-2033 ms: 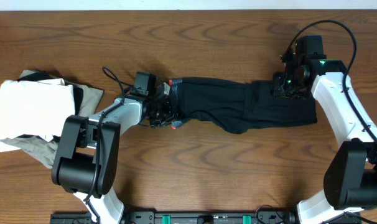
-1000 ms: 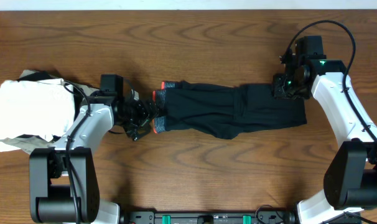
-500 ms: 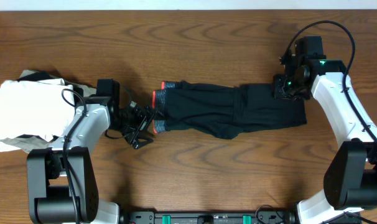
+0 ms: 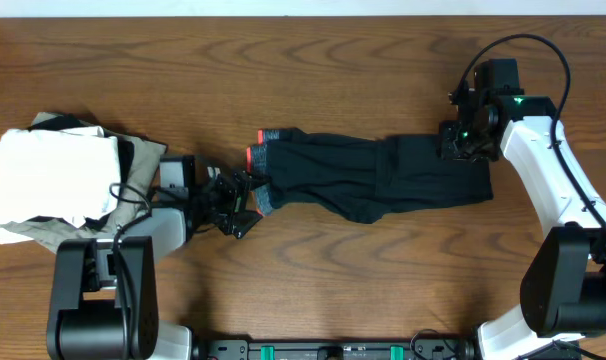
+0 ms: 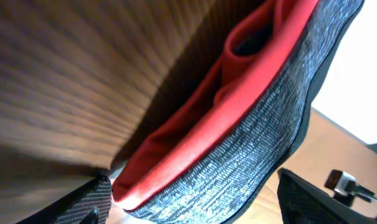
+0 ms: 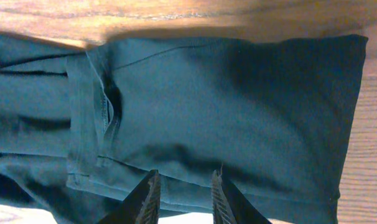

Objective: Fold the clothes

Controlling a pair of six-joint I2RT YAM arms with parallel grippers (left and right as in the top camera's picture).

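Note:
The clothes [image 4: 373, 180], black leggings, lie stretched across the middle of the table, waistband end to the left. My left gripper [image 4: 241, 208] sits at the lower corner of that end. In the left wrist view the coral-red trim [image 5: 201, 124] and the grey heathered band [image 5: 263, 124] fill the space between the wide-apart fingers of the left gripper [image 5: 198, 202], which is open. My right gripper [image 4: 461, 140] hovers over the leg end. In the right wrist view its fingers [image 6: 148, 199] stand a narrow gap apart above the black fabric [image 6: 238, 93], with nothing between them.
A folded white garment [image 4: 48, 180] lies on an olive-grey garment [image 4: 43, 235] at the table's left edge, just behind my left arm. Bare wooden table [image 4: 333, 270] runs in front of and behind the leggings.
My left gripper has moved left and toward the front edge, back up to the waistband's lower corner. The leggings and my right arm have stayed put.

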